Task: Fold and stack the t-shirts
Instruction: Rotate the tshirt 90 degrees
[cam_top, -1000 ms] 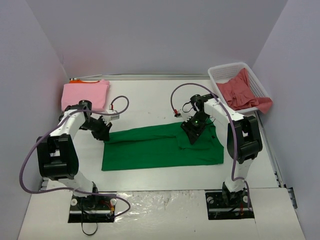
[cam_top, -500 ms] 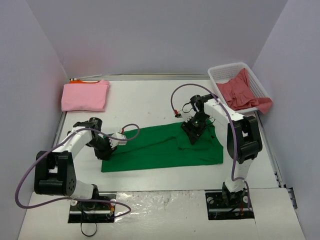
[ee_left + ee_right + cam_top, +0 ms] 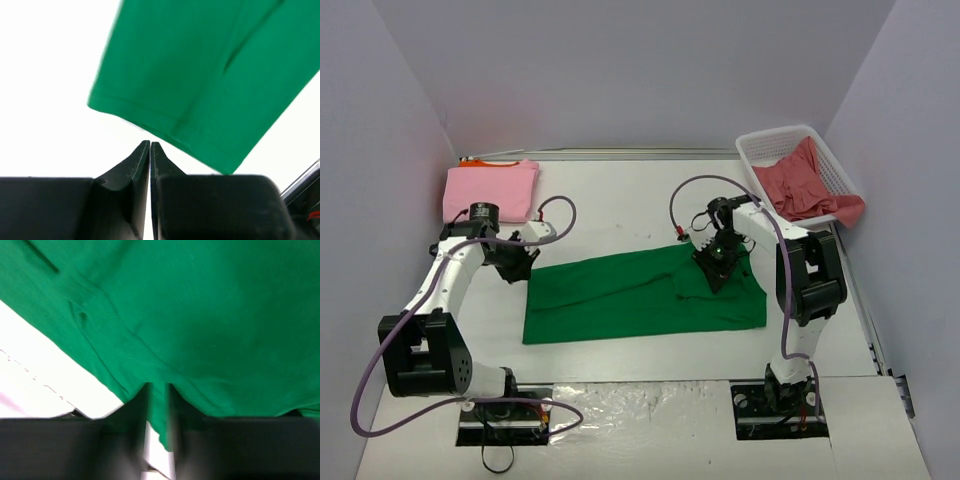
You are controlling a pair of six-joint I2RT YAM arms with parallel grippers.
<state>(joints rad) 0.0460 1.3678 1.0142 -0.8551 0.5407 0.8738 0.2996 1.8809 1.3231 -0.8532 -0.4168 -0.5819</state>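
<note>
A bright green t-shirt (image 3: 640, 295) lies spread flat across the middle of the table. My left gripper (image 3: 523, 270) hovers just off its upper left corner, shut with nothing in it; in the left wrist view its closed fingertips (image 3: 150, 145) sit just short of the green hem (image 3: 175, 125). My right gripper (image 3: 718, 275) is down on the shirt's upper right part. In the right wrist view a fold of green cloth (image 3: 200, 315) runs between the narrow jaws of that gripper (image 3: 157, 390). A folded light pink t-shirt (image 3: 490, 190) lies at the back left on an orange one (image 3: 478, 162).
A white lattice basket (image 3: 765, 145) at the back right holds a crumpled coral red t-shirt (image 3: 810, 185) that spills over its rim. Purple cables loop from both arms above the table. Walls close in the left, right and back.
My left gripper swung from the shirt's lower left edge back up to its upper left corner. The right gripper shifted slightly right and narrowed onto the green cloth.
</note>
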